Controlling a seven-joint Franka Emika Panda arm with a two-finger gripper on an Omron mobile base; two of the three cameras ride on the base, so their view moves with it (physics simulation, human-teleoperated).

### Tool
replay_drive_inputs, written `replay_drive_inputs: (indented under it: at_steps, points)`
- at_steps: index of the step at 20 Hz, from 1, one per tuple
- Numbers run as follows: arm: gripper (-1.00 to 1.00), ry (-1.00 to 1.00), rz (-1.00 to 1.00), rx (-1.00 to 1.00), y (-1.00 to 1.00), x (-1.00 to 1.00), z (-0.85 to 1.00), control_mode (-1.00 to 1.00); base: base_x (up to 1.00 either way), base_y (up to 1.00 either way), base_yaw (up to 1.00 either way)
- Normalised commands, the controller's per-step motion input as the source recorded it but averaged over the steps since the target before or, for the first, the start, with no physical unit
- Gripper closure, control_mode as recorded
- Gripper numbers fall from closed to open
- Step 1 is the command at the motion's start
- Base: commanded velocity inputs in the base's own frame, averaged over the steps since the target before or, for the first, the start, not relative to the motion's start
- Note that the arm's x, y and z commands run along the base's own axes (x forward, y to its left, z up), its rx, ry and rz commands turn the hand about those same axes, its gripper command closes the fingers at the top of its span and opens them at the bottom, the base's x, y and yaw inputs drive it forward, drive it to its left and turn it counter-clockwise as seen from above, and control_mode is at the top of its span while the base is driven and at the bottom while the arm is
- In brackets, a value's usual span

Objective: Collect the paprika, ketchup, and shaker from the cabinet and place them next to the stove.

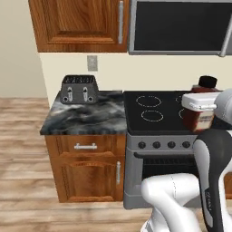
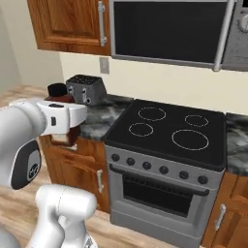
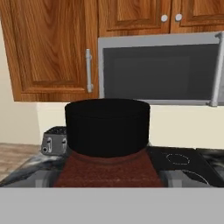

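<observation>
My gripper (image 1: 200, 103) is shut on the paprika (image 1: 199, 120), a reddish-brown jar with a black cap. It holds the jar upright in the air in front of the stove (image 1: 154, 113). From the right, the paprika (image 2: 62, 138) is held behind the white hand, level with the counter's front edge left of the stove (image 2: 169, 131). In the hand view the paprika (image 3: 107, 127) stands close up between the fingers, its cap on top. The cabinet (image 1: 79, 22) on the wall has its doors closed. The ketchup and shaker are out of view.
A dark toaster (image 1: 80, 88) sits at the back of the marble counter (image 1: 86, 118) left of the stove. A microwave (image 2: 169, 31) hangs above the cooktop. More counter (image 2: 237, 140) lies right of the stove. Drawers and doors fill the base cabinets below.
</observation>
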Motion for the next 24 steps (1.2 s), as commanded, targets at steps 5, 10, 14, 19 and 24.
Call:
replay_drive_inputs:
  at_steps: [5,10,14,19,24]
  points:
    - [1.00,0.00,0.00,0.00,0.00,0.00,0.00,1.00,0.00,-0.33,-0.41]
    - [1.00,0.00,0.00,0.00,0.00,0.00,0.00,1.00,0.09,-0.27,-0.34]
    - [1.00,0.00,0.00,0.00,0.00,0.00,0.00,1.00,0.24,-0.24,-0.23]
    - [1.00,0.00,0.00,0.00,0.00,0.00,0.00,1.00,0.58,-0.16,-0.06]
    - [1.00,0.00,0.00,0.00,0.00,0.00,0.00,1.00,0.77,-0.32,0.06]
